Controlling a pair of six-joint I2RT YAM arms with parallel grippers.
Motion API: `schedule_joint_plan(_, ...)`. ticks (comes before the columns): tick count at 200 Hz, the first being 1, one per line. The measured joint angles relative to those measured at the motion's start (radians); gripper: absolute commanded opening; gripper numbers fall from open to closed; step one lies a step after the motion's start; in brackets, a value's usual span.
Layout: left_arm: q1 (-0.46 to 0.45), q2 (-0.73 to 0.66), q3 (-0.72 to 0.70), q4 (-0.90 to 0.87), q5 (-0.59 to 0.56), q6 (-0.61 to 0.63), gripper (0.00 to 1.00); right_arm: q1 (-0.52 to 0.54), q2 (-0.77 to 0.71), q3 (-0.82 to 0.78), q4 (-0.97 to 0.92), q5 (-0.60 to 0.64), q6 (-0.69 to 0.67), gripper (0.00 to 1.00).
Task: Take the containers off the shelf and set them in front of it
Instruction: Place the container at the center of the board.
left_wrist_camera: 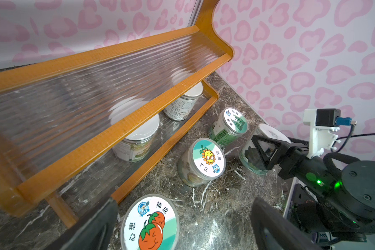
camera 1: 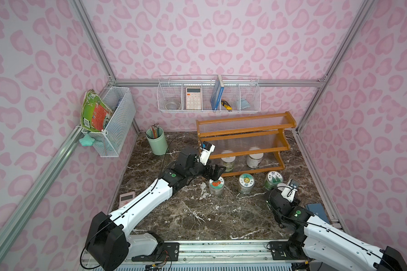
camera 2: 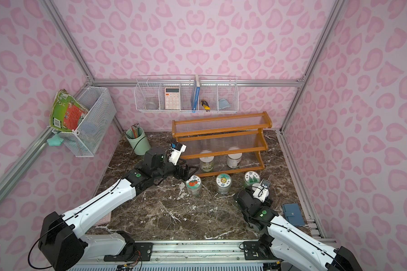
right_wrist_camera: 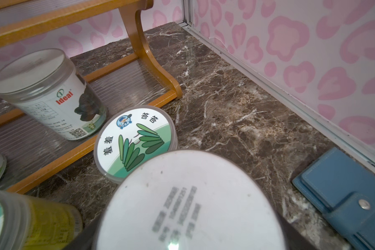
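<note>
1. Dark brown marble worktop (camera 1: 197, 218): it carries the shelf and all the jars.
2. Orange-brown three-tier wooden shelf (camera 1: 244, 152) with clear ribbed plastic tiers: it stands along the back edge, toward the back right corner. The top and middle tiers are bare.
3. Left gripper (camera 1: 215, 172): the jaws stand wide and hold nothing. It hangs by the shelf's left front foot, over the tomato-sticker jar (camera 1: 216, 185).
4. Right gripper (left_wrist_camera: 266, 149): it is clamped across the body of a white-lidded clear jar (right_wrist_camera: 188, 203) near the right edge. Whether that jar's base rests on the worktop cannot be told.
5. Containers on the shelf: two white-lidded jars with paper labels, the left one (camera 1: 228, 162) and the right one (camera 1: 254, 160). Both stand upright on the bottom tier, well apart.
6. Containers in front of the shelf: the tomato-sticker jar, the sunflower-sticker jar (camera 1: 246, 183) and the green-leaf-sticker jar (camera 1: 273, 179) stand in a row along the shelf's front rail. The held jar is just in front of the green-leaf one.
7. Handling, as judged:
   - The jars look light, rigid and smooth-walled, so they are likely to slip under a loose pinch.
   - Take hold across the cylindrical body below the lid, not on the lid itself.
   - The middle tier overhangs the two remaining jars, so a low approach from the front looks necessary.
   - A knock could topple a jar or send it rolling.
</note>
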Motion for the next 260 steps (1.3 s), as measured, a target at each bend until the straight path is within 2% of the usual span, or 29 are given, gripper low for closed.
schedule_joint_plan(40,0.0,0.029,0.022,0.0,0.005,0.002,0.99,-0.013,0.034,0.0,-0.024,0.006,0.089,0.79)
schedule_joint_plan(85,-0.001,0.05,0.044,-0.007,0.018,0.012,0.99,-0.011,0.172,0.014,-0.031,0.032,0.202,0.81)
schedule_joint_plan(135,-0.001,0.043,0.033,-0.015,0.019,0.019,0.99,-0.001,0.296,0.059,-0.065,0.081,0.317,0.92)
schedule_joint_plan(153,-0.001,0.037,0.027,-0.015,0.015,0.019,0.99,-0.002,0.312,0.06,-0.076,0.06,0.34,0.99)
schedule_joint_plan(213,-0.001,0.025,0.018,-0.02,0.01,0.022,0.99,0.015,0.322,0.07,-0.117,0.048,0.361,0.99)
schedule_joint_plan(260,-0.001,0.012,0.014,-0.02,0.007,0.023,1.0,0.078,0.266,0.117,-0.171,0.075,0.367,0.99)
